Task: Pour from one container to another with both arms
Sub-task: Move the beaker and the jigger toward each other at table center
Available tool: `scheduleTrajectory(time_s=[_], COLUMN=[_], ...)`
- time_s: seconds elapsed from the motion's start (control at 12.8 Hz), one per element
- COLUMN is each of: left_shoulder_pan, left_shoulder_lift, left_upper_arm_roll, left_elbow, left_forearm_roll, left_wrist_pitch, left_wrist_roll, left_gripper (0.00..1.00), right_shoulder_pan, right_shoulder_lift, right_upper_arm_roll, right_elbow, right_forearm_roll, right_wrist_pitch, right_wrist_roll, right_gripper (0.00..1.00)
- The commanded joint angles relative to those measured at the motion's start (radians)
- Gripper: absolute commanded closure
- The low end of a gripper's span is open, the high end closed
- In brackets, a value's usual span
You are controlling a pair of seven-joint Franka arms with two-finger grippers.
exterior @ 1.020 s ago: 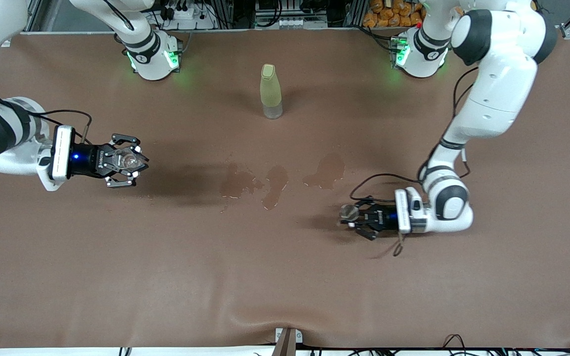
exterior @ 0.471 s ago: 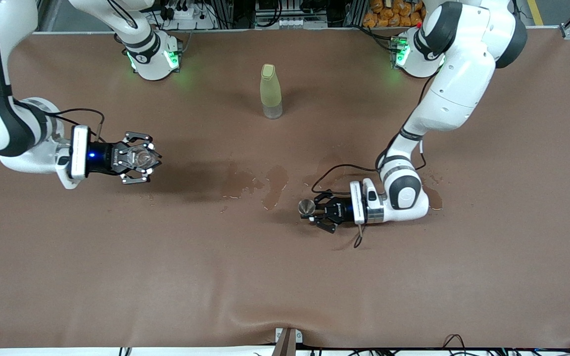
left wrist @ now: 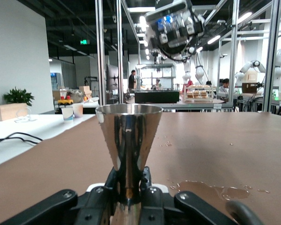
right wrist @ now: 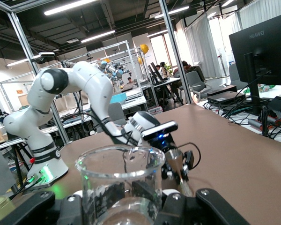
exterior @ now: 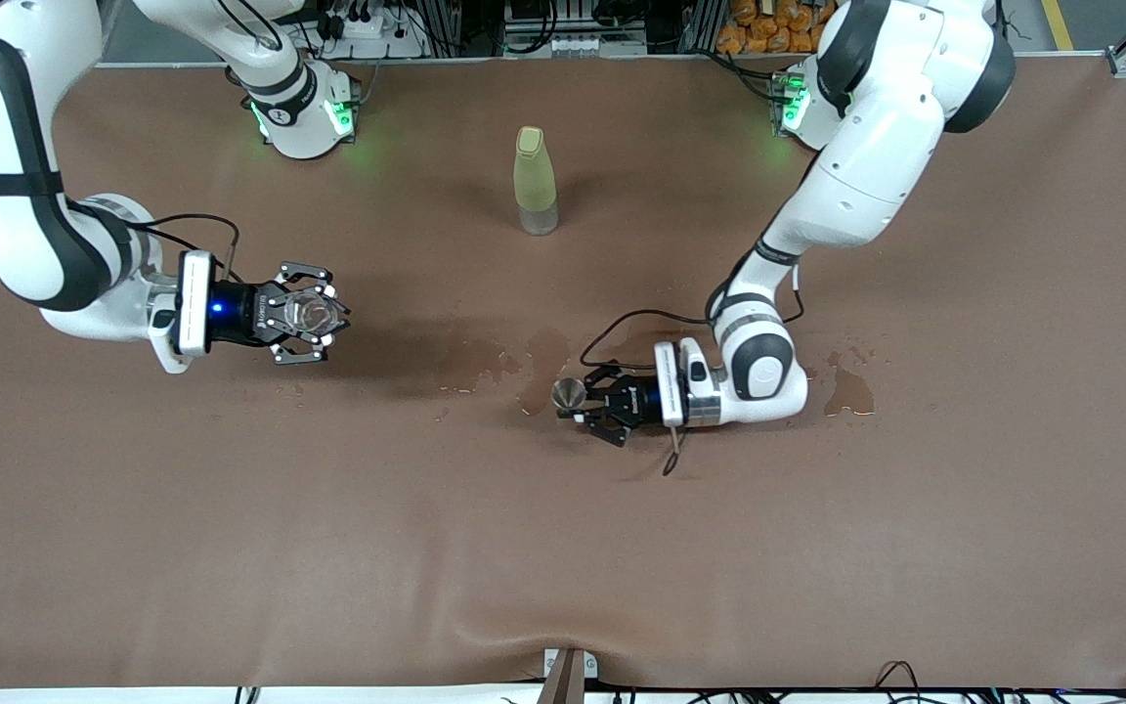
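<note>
So, front view first: the left gripper (exterior: 578, 399) has slid a good way toward the middle of the table vs a sec ago, fingers clamped on the tiny shiny grey-mouthed metal vessel w/ the thin stem (exterior: 566, 393), held upright over the wet patches (exterior: 534, 364). The right gripper (exterior: 314, 315) crept in too, clamped on the tiny clear glass cup (exterior: 309, 312), mouth up. They're closing the gap but well apart atm, so imo this is the approach, pour not started. The tall yellow-green bottle (exterior: 536, 179) stands untouched, farther from the camera than both claws. The brown table cover (exterior: 563, 548) has dark spill stains right under the left claw, plus another puddle (exterior: 846, 386) toward the left arm's end.

Left wrist view: steel vessel (left wrist: 127, 140) sits straight up out of the clamped fingers (left wrist: 192, 206), droplets and a puddle (left wrist: 210, 188) on the mat next to it. The right claw (left wrist: 175, 28) hangs high up ahead. Room's a big lab w/ metal frames, benches, a few ppl.

Right wrist view: glass cup (right wrist: 119, 185) held in the claw, looks near empty tbh but can't tell for sure. Left arm (right wrist: 84, 93) ahead, monitor (right wrist: 262, 49) off to the side, strip lights overhead.
</note>
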Motion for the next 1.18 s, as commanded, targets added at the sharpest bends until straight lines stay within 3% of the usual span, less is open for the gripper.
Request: scheduleTrajectory(time_s=[0.0,0.78,1.1], left_shoulder_pan=[-0.032,-0.088,-0.115], left_shoulder_lift=[-0.025,-0.025,-0.019], left_upper_arm_roll=[0.002,-0.001,0.001], left_elbow=[-0.027,-0.044,-0.042], left_forearm_roll=[-0.039,-0.071,-0.128], left_wrist_pitch=[0.045,0.089,0.114], left_wrist_roll=[0.021,0.067,0.072], left_gripper=[1.0,1.0,1.0], right_shoulder_pan=[0.064,0.212,0.238], right_shoulder_lift=[-0.012,0.046,0.072], right_upper_arm_roll=[0.003,0.077,0.154], right_elbow=[-0.038,-0.063,-0.066], right_forearm_roll=[0.103,0.37,0.486], right_wrist_pitch=[0.053,0.203,0.283], right_wrist_roll=[-0.043,-0.14,-0.191], right_gripper=[1.0,1.0,1.0])
